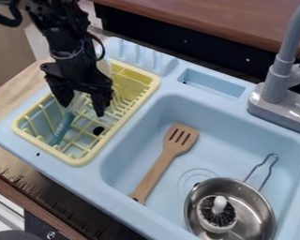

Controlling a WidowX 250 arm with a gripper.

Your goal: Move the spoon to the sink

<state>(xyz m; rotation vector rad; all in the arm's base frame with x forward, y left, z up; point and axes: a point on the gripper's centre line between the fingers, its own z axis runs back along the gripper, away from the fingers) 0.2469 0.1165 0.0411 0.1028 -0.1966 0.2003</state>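
- The spoon (62, 127) has a slim teal handle and a paler upper end, whose shape is partly hidden.
- It is inside the yellow rack (85, 158), outside the sink, lying slantwise among the wires. The handle end points toward the near left part of the rack and the pale end toward its middle; how steeply it leans cannot be told.
- The sink (224, 152) is a light blue basin with rounded corners and smooth, sloping walls, moulded into a broad rim of the same blue. Faint rings mark its floor.
- It sits upright and open at the top, just beside the rack, to the right of it in the camera view.
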